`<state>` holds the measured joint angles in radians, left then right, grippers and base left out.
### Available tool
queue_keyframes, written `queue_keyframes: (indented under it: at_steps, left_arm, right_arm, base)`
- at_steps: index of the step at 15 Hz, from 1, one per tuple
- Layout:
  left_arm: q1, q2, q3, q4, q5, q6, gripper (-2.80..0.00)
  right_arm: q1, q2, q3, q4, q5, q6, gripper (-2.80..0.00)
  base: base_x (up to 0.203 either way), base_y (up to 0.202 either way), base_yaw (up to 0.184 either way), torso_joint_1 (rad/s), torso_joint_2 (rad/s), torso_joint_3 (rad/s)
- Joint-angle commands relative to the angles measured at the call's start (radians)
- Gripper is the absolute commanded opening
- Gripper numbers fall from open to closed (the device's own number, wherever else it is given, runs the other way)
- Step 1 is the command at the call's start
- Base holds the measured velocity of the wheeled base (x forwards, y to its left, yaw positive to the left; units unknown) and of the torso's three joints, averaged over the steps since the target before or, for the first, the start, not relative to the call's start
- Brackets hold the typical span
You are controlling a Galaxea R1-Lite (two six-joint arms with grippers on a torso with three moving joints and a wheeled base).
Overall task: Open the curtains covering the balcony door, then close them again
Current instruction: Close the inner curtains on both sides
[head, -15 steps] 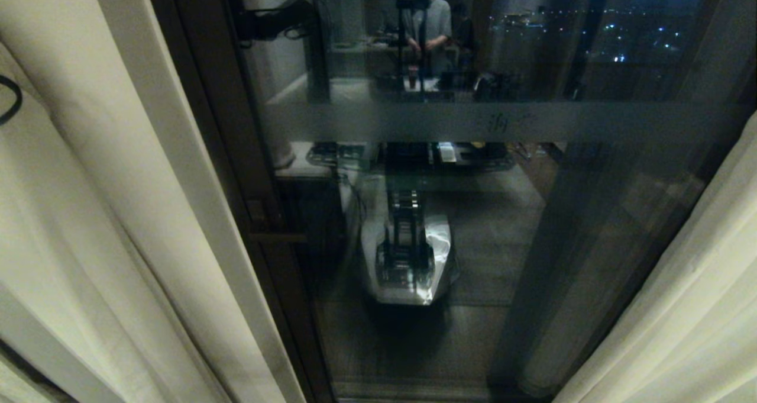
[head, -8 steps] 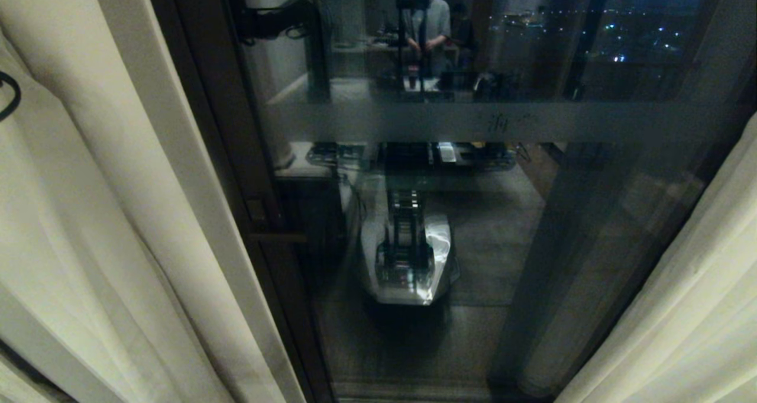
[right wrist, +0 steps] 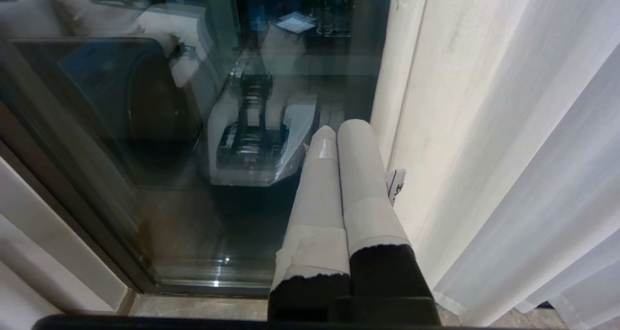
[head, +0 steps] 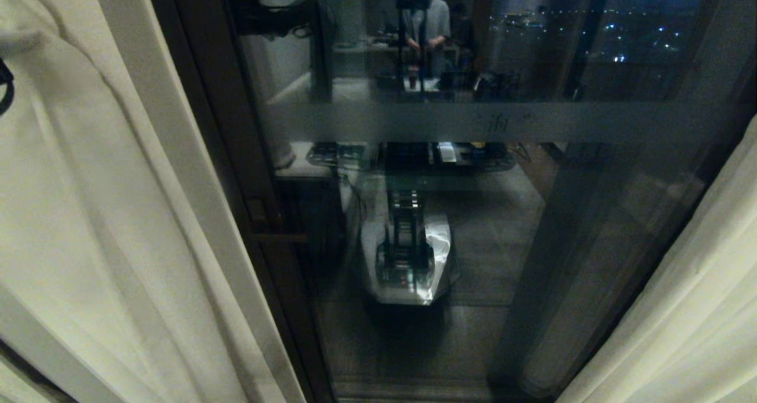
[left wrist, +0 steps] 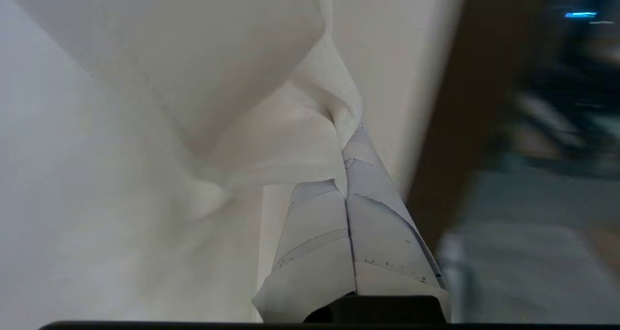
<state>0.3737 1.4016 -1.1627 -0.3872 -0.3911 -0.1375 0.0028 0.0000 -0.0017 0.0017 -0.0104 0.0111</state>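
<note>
Clamped tight on a bunched fold of the left curtain (left wrist: 271,141): left gripper (left wrist: 351,141), its taped fingers (left wrist: 373,223) pressed flat together with cloth pinched at the tips. Parked well above the floor: right gripper (right wrist: 336,129), fingers (right wrist: 358,175) squeezed together, holding nothing, just beside the right curtain (right wrist: 523,150). Pulled apart to both sides in the head view: left curtain (head: 89,213) and right curtain (head: 698,284). Bare between them: dark-framed balcony door (head: 473,122). Mirrored in the glass: robot base (head: 408,255) and, farther back, a standing person (head: 429,27).
</note>
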Motion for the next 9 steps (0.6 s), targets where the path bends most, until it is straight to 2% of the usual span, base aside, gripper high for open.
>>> queue_keyframes:
  at_steps: [1, 7, 9]
  left_arm:
    - [-0.057, -0.039, 0.009, -0.002, -0.003, -0.011, -2.80]
    - [-0.258, -0.068, 0.030, -0.002, 0.003, -0.019, -2.80]
    - [-0.296, -0.087, 0.059, -0.002, 0.004, -0.019, -2.80]
  right_arm:
    - [0.000, 0.002, 0.000, 0.000, 0.000, 0.000, -2.80]
    - [0.000, 0.002, 0.000, 0.000, 0.000, 0.000, -2.80]
    - [0.000, 0.002, 0.000, 0.000, 0.000, 0.001, -2.80]
  base:
    - [0.000, 0.000, 0.000, 0.000, 0.00, 0.000]
    - [0.000, 0.000, 0.000, 0.000, 0.00, 0.000]
    - [0.000, 0.000, 0.000, 0.000, 0.00, 0.000]
